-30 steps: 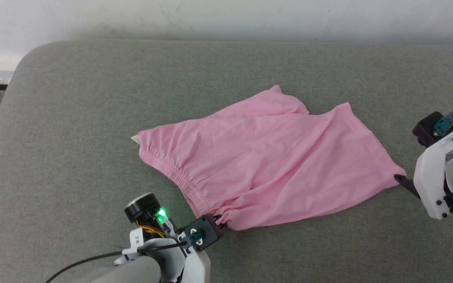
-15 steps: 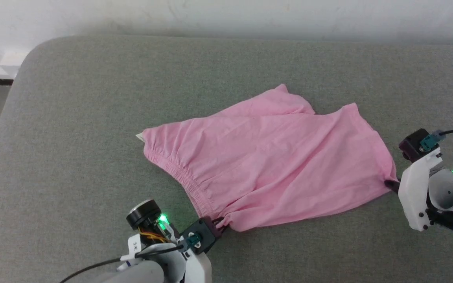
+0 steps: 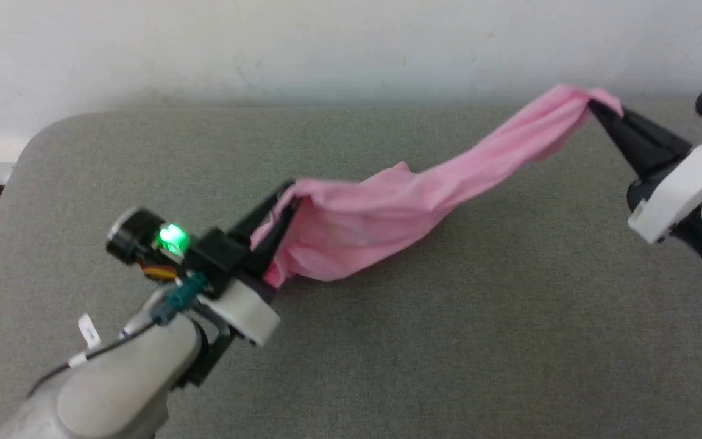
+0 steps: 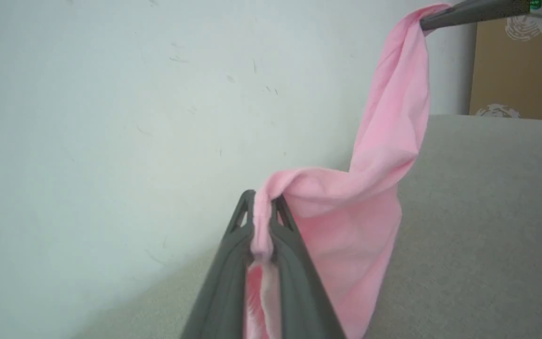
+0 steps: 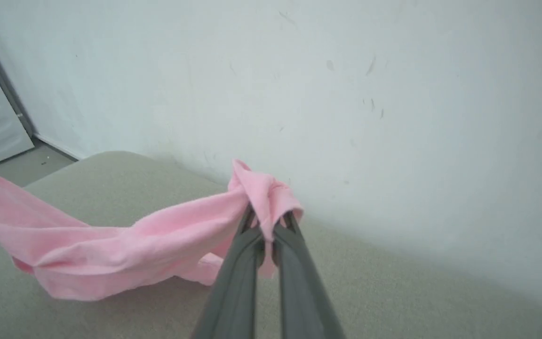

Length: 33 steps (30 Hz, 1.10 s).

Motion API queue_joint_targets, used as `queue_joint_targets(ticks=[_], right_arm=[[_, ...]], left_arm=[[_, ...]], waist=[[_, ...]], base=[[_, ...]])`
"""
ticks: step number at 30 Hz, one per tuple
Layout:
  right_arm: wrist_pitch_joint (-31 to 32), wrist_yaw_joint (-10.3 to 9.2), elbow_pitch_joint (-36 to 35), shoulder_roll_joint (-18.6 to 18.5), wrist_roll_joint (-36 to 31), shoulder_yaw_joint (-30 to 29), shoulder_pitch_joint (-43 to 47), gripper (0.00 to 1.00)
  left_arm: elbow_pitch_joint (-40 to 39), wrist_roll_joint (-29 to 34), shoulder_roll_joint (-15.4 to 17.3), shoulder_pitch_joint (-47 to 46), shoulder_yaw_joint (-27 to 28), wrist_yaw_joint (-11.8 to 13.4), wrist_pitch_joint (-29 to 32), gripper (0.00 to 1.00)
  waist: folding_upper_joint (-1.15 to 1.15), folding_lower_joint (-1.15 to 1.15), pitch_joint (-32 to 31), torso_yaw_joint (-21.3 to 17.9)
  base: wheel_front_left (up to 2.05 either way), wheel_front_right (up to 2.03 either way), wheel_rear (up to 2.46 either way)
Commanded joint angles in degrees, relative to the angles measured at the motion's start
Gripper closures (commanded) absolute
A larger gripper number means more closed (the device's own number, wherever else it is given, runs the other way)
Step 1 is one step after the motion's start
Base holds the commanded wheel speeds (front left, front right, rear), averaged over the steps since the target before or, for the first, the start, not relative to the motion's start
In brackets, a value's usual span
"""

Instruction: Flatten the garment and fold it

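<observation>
Left gripper (image 3: 284, 196), right gripper (image 3: 596, 110) pinch seemingly limp garment (image 3: 387, 213).

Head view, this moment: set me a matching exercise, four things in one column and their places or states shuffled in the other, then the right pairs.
Things
1. garment
2. left gripper
3. right gripper
4. grey padded surface

Places and states
A. jaws shut on pink cloth at the picture's upper right
B. spreads beneath the hanging cloth
C. strung between two grips, sagging in the middle
D. jaws shut on pink cloth left of the picture's middle

Pairs: 1-C, 2-D, 3-A, 4-B
</observation>
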Motion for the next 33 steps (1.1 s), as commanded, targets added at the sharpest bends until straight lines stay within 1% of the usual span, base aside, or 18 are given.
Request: queue_joint_targets(ticks=[1, 3, 5, 9, 12, 16, 22, 24, 28, 29, 33], right_arm=[[-1.89, -0.04, -0.56, 1.39, -0.13, -2.07, -2.05, 1.00], [-3.96, -0.04, -0.26, 3.42, -0.94, -5.41, -4.05, 1.00], [-5.04, -0.04, 0.76, 5.42, -2.96, -8.11, -6.59, 1.00], [-5.57, -0.04, 4.17, 9.33, -6.86, -13.31, -12.97, 1.00], [-4.83, -0.04, 6.51, 11.45, -10.25, -15.98, -18.71, 1.00], [-3.57, -0.04, 9.91, 12.65, -15.45, -18.99, -26.81, 1.00], [-2.81, -0.04, 14.66, 12.88, -21.42, -23.27, -38.27, 1.00], [-2.77, -0.04, 15.83, 13.02, -23.01, -24.20, -41.57, 1.00], [-2.91, -0.04, 17.97, 13.69, -25.34, -25.44, -46.61, 1.00], [-2.91, -0.04, 17.97, 13.69, -25.34, -25.44, -46.61, 1.00], [-3.74, -0.04, 19.88, 14.71, -27.11, -24.76, -48.05, 1.00]], left_arm=[[-1.44, -0.37, 0.52, -3.70, 2.35, -0.06, -0.98, 1.00], [-1.87, 0.41, 1.46, -8.02, 3.94, -1.26, -1.13, 1.00], [-1.73, 0.17, 1.59, -12.56, 5.43, -2.72, -0.38, 1.00], [-0.23, -0.55, 0.52, -23.03, 8.56, -5.69, 0.87, 1.00], [3.03, -0.55, -0.99, -30.89, 9.86, -7.91, 1.96, 1.00], [8.37, 0.72, -3.51, -41.08, 10.48, -10.27, 2.95, 1.00], [18.18, 2.44, -7.71, -54.32, 11.69, -11.83, 1.95, 1.00], [21.06, 2.14, -9.21, -57.80, 12.38, -12.24, 1.40, 1.00], [26.80, 2.12, -11.13, -63.13, 13.08, -13.16, 0.22, 1.00], [26.80, 2.12, -11.13, -63.13, 13.08, -13.16, 0.22, 1.00], [31.00, 2.37, -12.03, -64.35, 12.77, -14.26, -1.16, 1.00]], waist=[[0.00, 0.01, -0.22, -0.80], [0.00, 0.01, 0.50, -1.08], [0.00, 0.01, 1.73, -1.48], [0.00, 0.01, 5.46, -2.05], [0.00, 0.01, 8.80, -2.49], [0.00, 0.01, 13.65, -3.05], [0.00, 0.01, 19.96, -3.83], [0.00, 0.01, 21.77, -4.16], [0.00, 0.01, 24.94, -4.89], [0.00, 0.01, 24.94, -4.89], [0.00, 0.01, 27.05, -5.33]], base=[[0.00, 0.00, 0.00], [0.00, 0.00, 0.00], [0.00, 0.00, 0.00], [0.00, 0.00, 0.00], [0.00, 0.00, 0.00], [0.00, 0.00, 0.00], [0.00, 0.00, 0.00], [0.00, 0.00, 0.00], [0.00, 0.00, 0.00], [0.00, 0.00, 0.00], [0.00, 0.00, 0.00]])
